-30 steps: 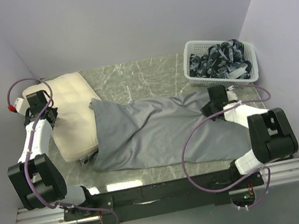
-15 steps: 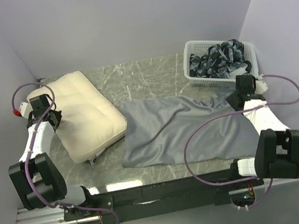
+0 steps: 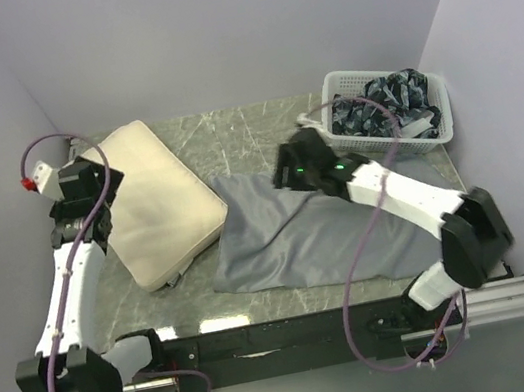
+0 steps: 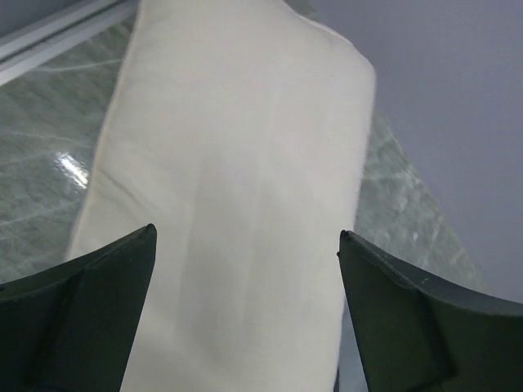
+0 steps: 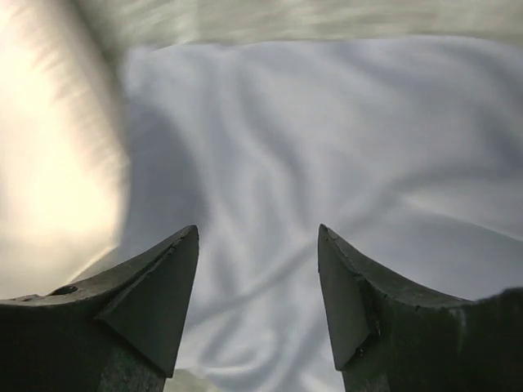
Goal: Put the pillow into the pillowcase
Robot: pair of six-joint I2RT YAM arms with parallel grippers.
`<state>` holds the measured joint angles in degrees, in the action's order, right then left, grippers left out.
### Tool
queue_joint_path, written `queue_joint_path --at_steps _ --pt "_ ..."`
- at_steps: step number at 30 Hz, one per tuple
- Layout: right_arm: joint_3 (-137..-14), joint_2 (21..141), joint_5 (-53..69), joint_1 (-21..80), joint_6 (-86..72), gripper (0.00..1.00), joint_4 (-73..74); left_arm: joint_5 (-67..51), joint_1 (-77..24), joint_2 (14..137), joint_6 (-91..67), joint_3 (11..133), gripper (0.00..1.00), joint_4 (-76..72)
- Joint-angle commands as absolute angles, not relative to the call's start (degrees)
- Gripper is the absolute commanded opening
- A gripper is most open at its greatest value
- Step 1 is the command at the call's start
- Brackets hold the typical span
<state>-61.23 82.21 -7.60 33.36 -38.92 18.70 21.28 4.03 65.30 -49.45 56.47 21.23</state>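
Observation:
The cream pillow (image 3: 157, 202) lies flat at the left of the table, fully outside the grey pillowcase (image 3: 310, 238), which is spread flat to its right; their near edges meet. My left gripper (image 3: 105, 195) hovers over the pillow's left side. In the left wrist view it (image 4: 247, 233) stands wide open with the pillow (image 4: 237, 147) below and nothing between the fingers. My right gripper (image 3: 281, 174) is above the pillowcase's far left corner. In the right wrist view it (image 5: 258, 230) is open over the wrinkled pillowcase (image 5: 327, 139), with the pillow (image 5: 49, 171) at the left.
A white basket (image 3: 438, 129) full of dark patterned cloths (image 3: 383, 104) stands at the back right corner. Walls close the table in at the left, back and right. The right arm reaches across the pillowcase from the near right.
The pillowcase came off the pillow's corner and settled flat to the right. Both grippers have opened. The right arm swung from the right edge to the pillowcase's far left corner.

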Motion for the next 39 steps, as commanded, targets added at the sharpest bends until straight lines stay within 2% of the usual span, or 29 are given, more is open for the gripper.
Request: queue_joint_path --at_steps 1,5,10,14,15,16,19,24,32,33,34,35,36,37,38,39 --pt "-74.2 95.0 -6.2 42.3 -35.8 0.66 18.3 22.0 -3.6 62.4 -44.6 55.6 0.97 23.9" --pt "-81.1 103.3 -4.3 45.3 -35.5 0.66 17.6 18.3 -9.1 60.3 -43.2 50.0 0.97 24.1" --pt "-82.8 109.7 -0.8 47.2 -36.5 0.63 14.1 19.7 -18.2 57.7 -44.3 44.5 0.99 23.6" --pt "-83.0 112.8 -0.2 47.3 -37.0 0.49 13.2 24.7 -25.3 60.7 -45.8 43.3 0.99 25.3" --pt "-82.6 113.1 -0.2 47.1 -37.0 0.44 13.0 27.9 -28.1 61.4 -46.1 43.6 0.99 26.2" --pt "-81.6 112.9 -1.2 47.2 -37.6 0.33 13.4 29.4 -29.4 62.2 -46.5 44.4 0.99 28.0" --pt "-76.3 109.5 -5.0 47.0 -39.0 0.21 13.1 34.6 -34.9 64.9 -47.6 45.8 0.99 30.2" --pt "-65.6 102.0 -5.1 45.3 -40.3 0.09 8.9 40.7 -42.2 73.1 -47.8 50.4 0.99 36.9" --pt "-58.3 98.5 -2.8 44.6 -41.4 0.04 4.7 47.0 -43.1 87.4 -47.8 55.4 0.98 40.6" --pt "-57.5 98.4 -2.6 44.6 -41.4 0.03 4.1 47.8 -43.0 88.4 -47.2 56.4 0.93 40.4" --pt "-56.7 98.3 -2.4 44.6 -41.5 0.03 3.4 48.3 -42.6 90.2 -46.3 57.0 0.82 40.5" --pt "-55.8 97.7 -2.1 44.5 -41.7 0.04 2.6 48.5 -41.7 90.9 -45.6 57.7 0.49 40.4" --pt "-54.2 97.5 -0.9 44.0 -41.8 0.05 1.0 48.2 -41.0 91.3 -44.6 58.6 0.34 39.2" --pt "-53.4 97.1 -0.2 43.4 -41.7 0.07 0.2 47.3 -40.1 91.4 -42.5 58.9 0.25 38.5" --pt "-52.7 96.8 1.7 42.9 -41.6 0.08 0.1 44.4 -37.7 91.1 -41.5 59.2 0.01 37.6" --pt "-51.3 96.6 3.7 42.3 -41.5 0.09 -3.0 42.5 -36.3 90.6 -40.7 59.8 0.01 36.8"
